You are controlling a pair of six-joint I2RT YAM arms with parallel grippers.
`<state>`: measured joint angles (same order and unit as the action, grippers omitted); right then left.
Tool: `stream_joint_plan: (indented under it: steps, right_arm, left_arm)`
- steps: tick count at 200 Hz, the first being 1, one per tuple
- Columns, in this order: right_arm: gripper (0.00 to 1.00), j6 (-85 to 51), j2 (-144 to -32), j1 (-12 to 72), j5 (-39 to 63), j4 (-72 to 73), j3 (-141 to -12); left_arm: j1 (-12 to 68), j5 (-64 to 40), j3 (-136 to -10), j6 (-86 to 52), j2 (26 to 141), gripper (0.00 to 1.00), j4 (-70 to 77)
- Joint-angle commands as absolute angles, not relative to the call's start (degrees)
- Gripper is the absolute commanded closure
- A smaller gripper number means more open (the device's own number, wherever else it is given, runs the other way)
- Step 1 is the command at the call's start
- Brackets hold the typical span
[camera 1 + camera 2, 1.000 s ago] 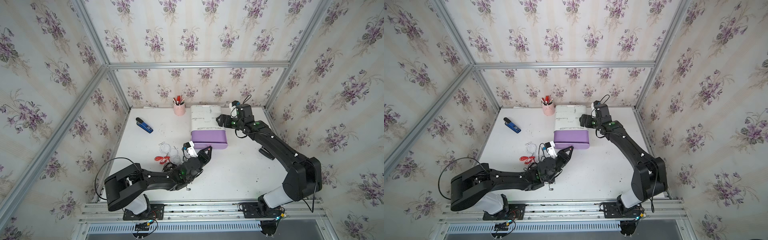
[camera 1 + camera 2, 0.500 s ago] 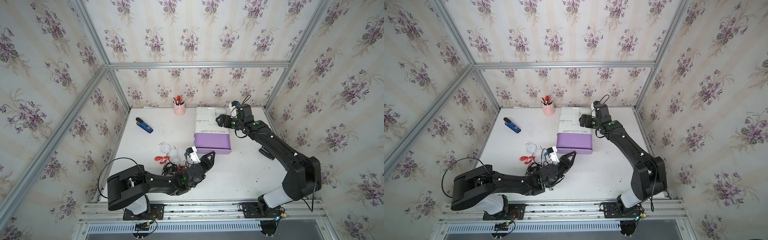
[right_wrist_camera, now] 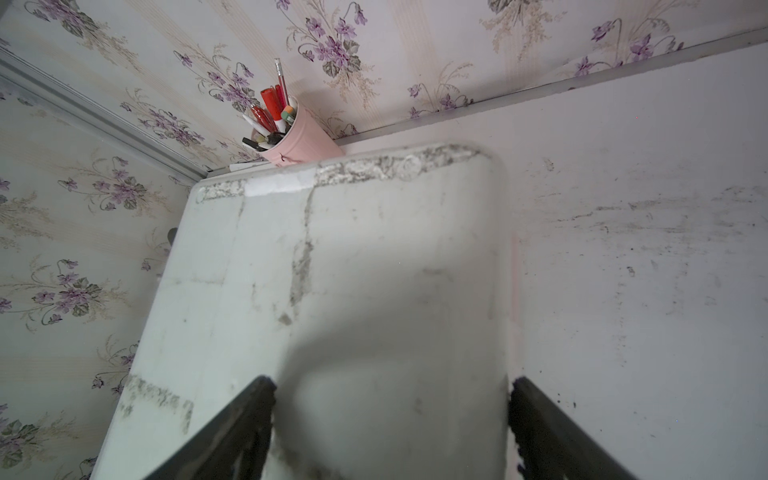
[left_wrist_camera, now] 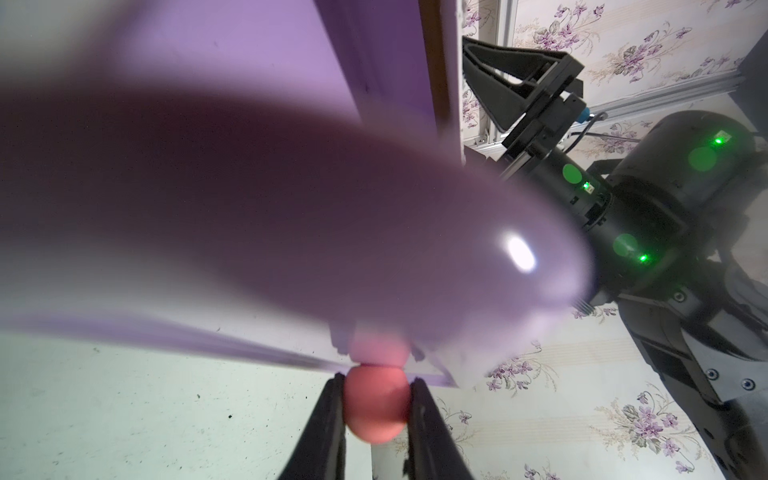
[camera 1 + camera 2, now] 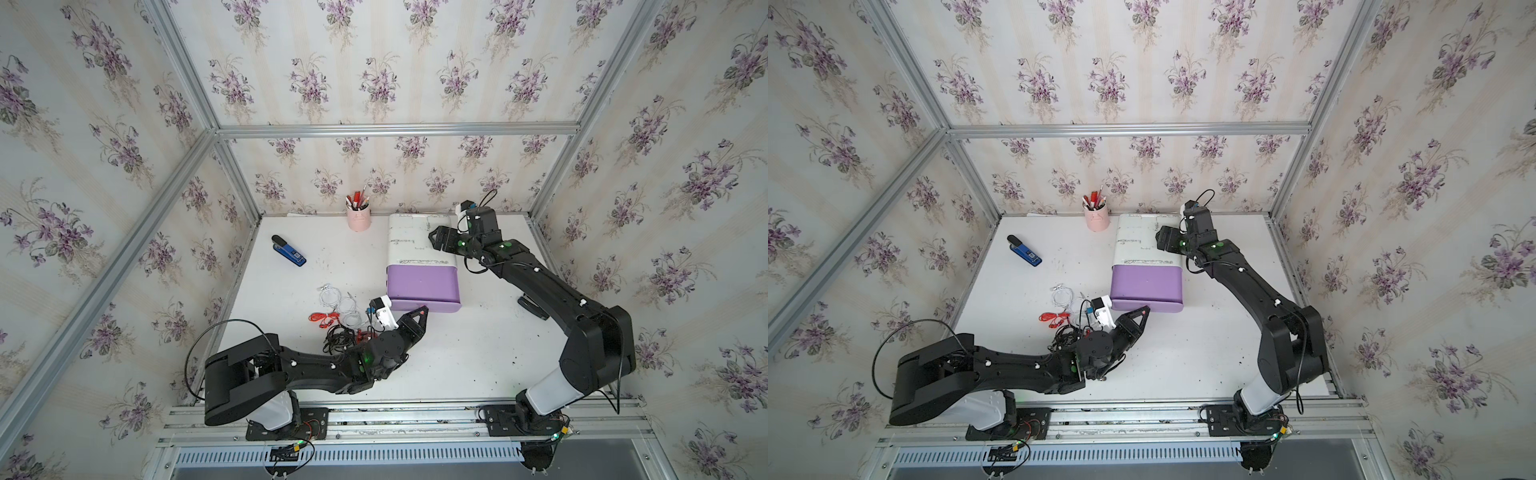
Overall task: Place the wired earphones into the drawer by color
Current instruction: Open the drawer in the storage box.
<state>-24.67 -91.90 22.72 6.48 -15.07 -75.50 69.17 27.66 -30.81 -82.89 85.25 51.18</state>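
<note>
The drawer unit's white body [image 5: 409, 245] stands at the back of the table, with its purple drawer [image 5: 422, 286] pulled out toward the front. My left gripper [image 5: 423, 309] is shut on the drawer's pink knob [image 4: 376, 409], which sits squeezed between the two fingers. My right gripper [image 5: 434, 241] rests at the top right edge of the white body [image 3: 353, 270], jaws wide apart and holding nothing. The wired earphones lie left of the drawer: a white coil [image 5: 338, 301], a red one [image 5: 326, 320] and a black tangle [image 5: 338, 338] beside my left wrist.
A pink pen cup [image 5: 358, 218] stands against the back wall, just left of the unit. A blue and black stapler [image 5: 289, 250] lies at the back left. A small black object [image 5: 532, 305] lies under my right arm. Walls close the table on three sides.
My left gripper has moved toward the front with the knob, and the purple drawer has slid further out. The right arm has stayed on the unit's top.
</note>
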Motion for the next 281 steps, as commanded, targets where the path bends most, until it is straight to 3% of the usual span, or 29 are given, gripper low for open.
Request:
stream_joint_plan:
  steps: [1,80,130,193,240,263,281]
  right_arm:
    - [0.11,-24.35,-92.66,23.03,4.68,-18.94,-75.32]
    - [0.11,-24.0,-92.51,23.03,4.65,-19.38,-75.67]
    - [0.1,-23.91,-91.81,23.02,4.98,-18.99,-75.65]
    - [0.09,-23.74,-91.32,23.02,5.98,-18.83,-76.42]
    - [0.08,-22.48,-91.75,23.02,6.06,-20.1,-78.2]
    - [0.07,-21.24,-90.18,23.01,4.78,-20.91,-79.34]
    - [0.07,-20.6,-89.08,22.98,4.8,-21.52,-80.7]
  left_arm:
    - [69.94,26.11,-31.09,-82.71,85.19,0.78,48.68]
    - [72.05,27.67,-31.55,-84.25,86.31,0.75,48.42]
    - [72.25,26.73,-31.42,-83.89,85.03,0.21,46.87]
    - [72.92,26.09,-29.75,-81.3,73.67,0.04,34.14]
    - [73.39,24.89,-24.59,-82.58,53.73,0.0,11.75]
    - [73.39,27.83,-30.07,-81.59,36.77,0.0,-19.2]
    - [73.16,35.32,-39.14,-78.15,29.93,0.0,-40.93]
